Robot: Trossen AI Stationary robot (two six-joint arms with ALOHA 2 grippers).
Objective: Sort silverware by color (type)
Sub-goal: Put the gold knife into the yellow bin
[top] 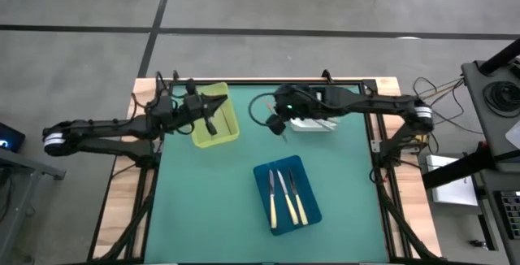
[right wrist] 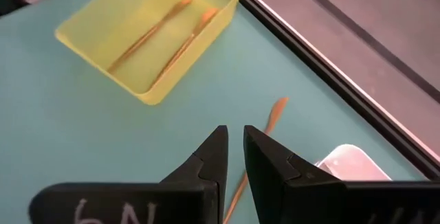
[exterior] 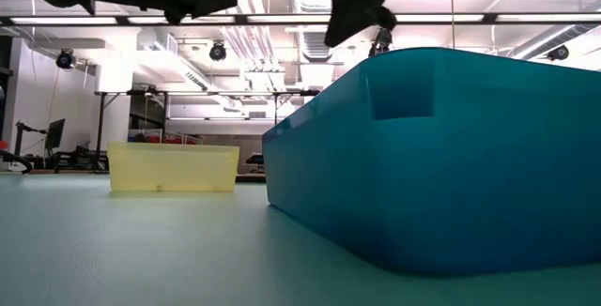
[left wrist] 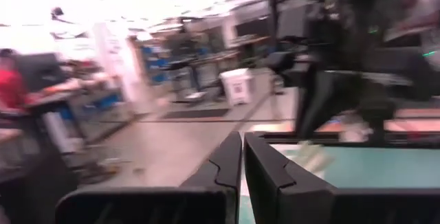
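Gold-copper utensil (right wrist: 258, 145) on green mat, seemingly just below right pincer (right wrist: 234, 157), fingers slightly parted, left pincer (left wrist: 242, 162) closed over yellow tray (top: 230, 119)

A single marking can be read: white handwritten characters, resembling "6N", are seen on the dark body of the right gripper (right wrist: 234, 157) in the right wrist view. The marking is cut off by the picture's edge, so the characters cannot be confirmed in full. No other text, label, brand, number or sign can be read in any view.
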